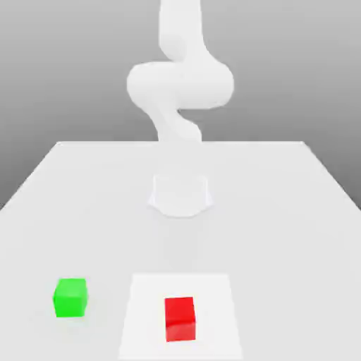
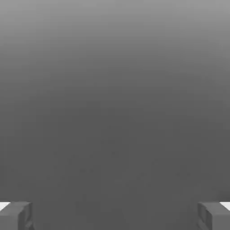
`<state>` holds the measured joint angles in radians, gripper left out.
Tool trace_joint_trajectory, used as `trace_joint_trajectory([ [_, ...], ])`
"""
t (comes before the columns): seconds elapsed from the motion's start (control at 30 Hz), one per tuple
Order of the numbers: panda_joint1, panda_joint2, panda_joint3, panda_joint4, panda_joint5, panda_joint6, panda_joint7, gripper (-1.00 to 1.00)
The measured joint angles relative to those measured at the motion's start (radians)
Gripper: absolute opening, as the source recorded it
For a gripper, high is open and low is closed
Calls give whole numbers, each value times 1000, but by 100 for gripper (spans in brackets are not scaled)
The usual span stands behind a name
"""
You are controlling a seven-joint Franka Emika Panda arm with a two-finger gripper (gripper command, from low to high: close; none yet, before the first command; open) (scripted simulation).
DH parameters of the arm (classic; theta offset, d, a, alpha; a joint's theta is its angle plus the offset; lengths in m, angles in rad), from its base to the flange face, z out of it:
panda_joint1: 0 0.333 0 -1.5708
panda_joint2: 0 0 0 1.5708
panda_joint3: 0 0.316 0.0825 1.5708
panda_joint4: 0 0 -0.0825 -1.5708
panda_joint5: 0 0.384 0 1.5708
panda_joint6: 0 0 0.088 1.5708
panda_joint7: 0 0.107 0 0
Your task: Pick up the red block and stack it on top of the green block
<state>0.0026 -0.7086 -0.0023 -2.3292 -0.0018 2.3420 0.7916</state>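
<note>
The red block [image 1: 180, 319] rests on a white rectangular patch [image 1: 144, 317] on the pale table [image 1: 275, 240], near the edge of the exterior view nearest its bottom. It sits about on the patch's middle line, with its top face and one side face in sight, the side a darker red than parts of the top. The green block [image 1: 70, 297] stands apart from it, toward the exterior view's left, on the table itself and off the white patch. Both are cube-like, upright and separate, with bare patch and table surface between them; nothing is stacked on either. Farther back, the white robot arm [image 1: 180, 84] rises from its base [image 1: 180, 196], which stands on the table behind the blocks. The arm's bulky, rounded joints are bent above the base, and its upper part runs out past the top of the exterior view. In the hand view, the gripper [image 2: 115, 218] is released, its two fingers spread wide with a clear gap between them and nothing held. Beyond the fingers lies a smooth gray background [image 2: 115, 112], lighter along one edge and darker toward the fingers.
</note>
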Motion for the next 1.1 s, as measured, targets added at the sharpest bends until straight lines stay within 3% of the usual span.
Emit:
trace_joint_trajectory([
  [0.73,19,804,-22,-256,8,370,-91,0],
  [0.9,18,985,-17,-245,21,509,-104,0],
  [0.93,16,1020,-15,-240,23,539,-106,-100],
  [1.1,16,1020,-15,-240,21,539,-104,-100],
])
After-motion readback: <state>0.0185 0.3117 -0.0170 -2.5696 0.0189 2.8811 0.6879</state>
